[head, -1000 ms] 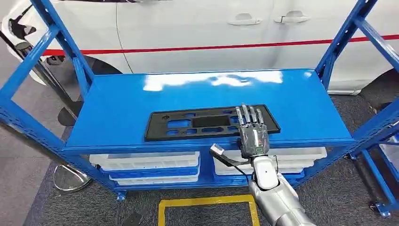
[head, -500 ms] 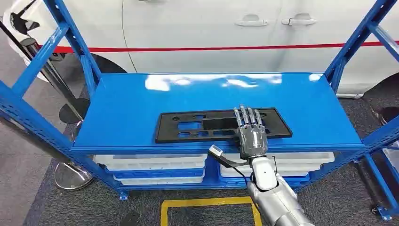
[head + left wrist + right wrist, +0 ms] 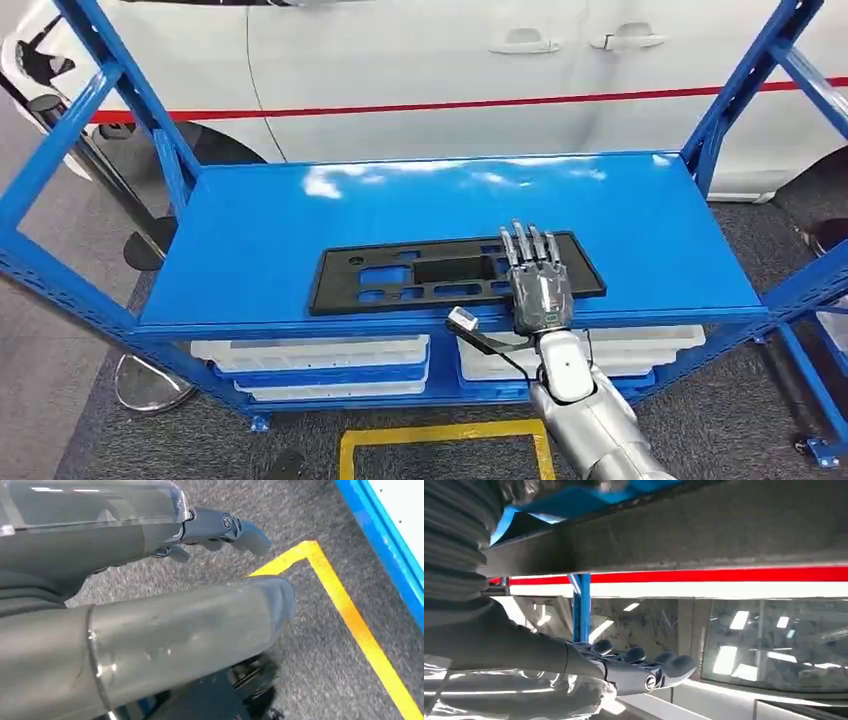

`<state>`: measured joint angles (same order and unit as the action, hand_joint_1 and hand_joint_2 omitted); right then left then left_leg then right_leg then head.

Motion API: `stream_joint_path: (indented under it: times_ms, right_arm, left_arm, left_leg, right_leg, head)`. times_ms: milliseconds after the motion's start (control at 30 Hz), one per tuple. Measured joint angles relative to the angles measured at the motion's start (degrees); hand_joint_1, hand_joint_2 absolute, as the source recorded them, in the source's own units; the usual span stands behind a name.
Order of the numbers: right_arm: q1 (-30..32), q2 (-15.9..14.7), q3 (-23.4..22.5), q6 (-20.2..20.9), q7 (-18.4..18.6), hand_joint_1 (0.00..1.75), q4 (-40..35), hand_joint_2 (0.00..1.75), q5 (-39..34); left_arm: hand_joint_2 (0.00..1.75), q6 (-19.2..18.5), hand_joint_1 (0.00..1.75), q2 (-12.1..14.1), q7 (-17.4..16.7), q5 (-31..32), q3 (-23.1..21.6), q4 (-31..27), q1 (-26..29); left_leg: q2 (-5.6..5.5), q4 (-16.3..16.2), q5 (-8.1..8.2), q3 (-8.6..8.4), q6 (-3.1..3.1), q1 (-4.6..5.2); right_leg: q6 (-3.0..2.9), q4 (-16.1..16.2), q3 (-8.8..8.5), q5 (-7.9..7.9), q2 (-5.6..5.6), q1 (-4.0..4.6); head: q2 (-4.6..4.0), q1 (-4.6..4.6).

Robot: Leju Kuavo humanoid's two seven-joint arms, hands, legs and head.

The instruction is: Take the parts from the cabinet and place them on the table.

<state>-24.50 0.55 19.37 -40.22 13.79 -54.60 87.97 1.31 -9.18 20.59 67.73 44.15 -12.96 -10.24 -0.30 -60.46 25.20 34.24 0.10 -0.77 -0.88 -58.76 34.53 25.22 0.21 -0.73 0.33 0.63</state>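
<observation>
While its silver arm reaches up from below the shelf edge, the right hand (image 3: 538, 285) is held, palm down, over the long flat black plastic panel with rectangular cut-outs (image 3: 420, 272); its fingers (image 3: 528, 246) are stretched straight and close side by side over the panel's right part, and whether anything is gripped beneath them cannot be told. The panel lies lengthwise on the glossy blue metal shelf of the cabinet (image 3: 300, 215), close to the shelf's front edge and centred from left to right. Below that shelf, white plastic trays (image 3: 320, 352) sit stacked on a lower level. Behind the shelf stands a white car body with a red stripe (image 3: 450, 60). In front of the shelf, yellow floor tape (image 3: 440, 433) marks the grey carpet. The left hand (image 3: 220, 530) hangs over that carpet near the yellow tape (image 3: 350, 615), its dark fingers loosely curled and holding nothing.
</observation>
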Motion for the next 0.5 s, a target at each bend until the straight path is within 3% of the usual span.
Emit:
stream_joint_path:
  times_ms: [33,133,200,267,333,367,400,433,500]
  right_arm:
    - [0.0,0.0,0.0,0.0,0.0,1.75,0.0,1.75,0.0]
    - [0.2,0.0,0.0,0.0,-0.1,1.75,0.0,1.75,0.0]
    - [0.2,-0.1,-0.1,0.0,0.0,1.75,0.0,1.75,0.0]
    - [0.1,-0.3,-0.1,0.0,-0.1,1.75,0.0,1.75,0.0]
    - [0.6,-0.4,-0.1,0.0,-0.1,1.75,0.0,1.75,0.0]
    - [0.8,-0.5,-0.1,0.0,-0.1,1.75,0.0,1.75,0.0]
    - [1.1,-0.5,-0.1,0.0,-0.1,1.75,0.0,1.75,0.0]
    - [1.0,-0.5,-0.1,0.0,-0.1,1.75,0.0,1.75,0.0]
    - [0.8,-0.5,-0.1,0.0,-0.1,1.75,0.0,1.75,0.0]
  left_arm:
    - [0.0,0.3,0.0,0.0,0.0,0.0,0.0,0.0,-0.1]
    - [0.0,0.7,0.0,0.0,0.0,0.0,0.0,0.0,0.0]
    - [0.0,0.9,0.0,0.0,0.0,0.0,0.0,0.0,0.0]
    - [0.0,1.0,0.0,0.0,0.0,0.0,0.0,0.0,-0.2]
    - [0.0,1.1,0.0,0.0,0.0,-0.1,0.0,0.0,-0.2]
    - [0.0,1.1,0.0,0.0,0.0,-0.1,0.0,0.0,-0.1]
    - [0.0,1.2,0.0,0.0,0.0,-0.2,0.0,0.0,-0.1]
    - [0.0,1.2,0.0,0.0,0.0,-0.3,0.0,0.0,-0.1]
    - [0.0,0.6,0.0,-0.2,0.0,-1.0,0.0,0.0,-0.1]
  left_leg:
    - [-0.01,1.9,0.78,-0.71,0.3,0.28]
    - [-0.14,2.1,0.5,-0.6,1.02,0.68]
    - [-0.02,3.3,-0.28,-1.24,2.0,0.14]
    - [0.06,3.6,-0.33,-1.32,2.55,0.3]
    - [0.13,3.5,-0.24,-1.29,2.69,0.46]
    - [0.12,3.5,-0.21,-1.26,2.73,0.48]
    - [0.08,3.4,-0.14,-1.3,2.76,0.48]
    - [0.06,3.3,-0.04,-1.38,2.67,0.47]
    - [-0.05,2.9,0.42,-1.71,2.37,0.38]
  right_leg:
    - [0.27,-0.1,0.13,0.07,-0.02,0.32]
    - [1.25,0.2,0.26,-0.22,0.05,0.03]
    - [1.86,-0.1,0.31,0.22,0.01,-0.14]
    - [2.0,-5.6,2.9,3.73,-0.02,0.02]
    - [2.22,-14.6,7.34,7.55,-0.03,-0.05]
    - [2.31,-17.2,8.69,8.07,-0.04,-0.05]
    - [2.36,-17.3,8.91,7.11,-0.05,-0.09]
    - [2.35,-14.9,7.8,5.23,-0.06,-0.13]
    - [2.23,-5.6,3.03,0.48,-0.16,-0.23]
  head:
    - [0.0,0.0]
    - [0.0,0.0]
    - [0.0,0.0]
    - [0.0,-0.02]
    - [0.0,0.0]
    - [0.0,-0.04]
    - [0.0,-0.02]
    - [0.0,-0.04]
    - [0.0,-0.02]
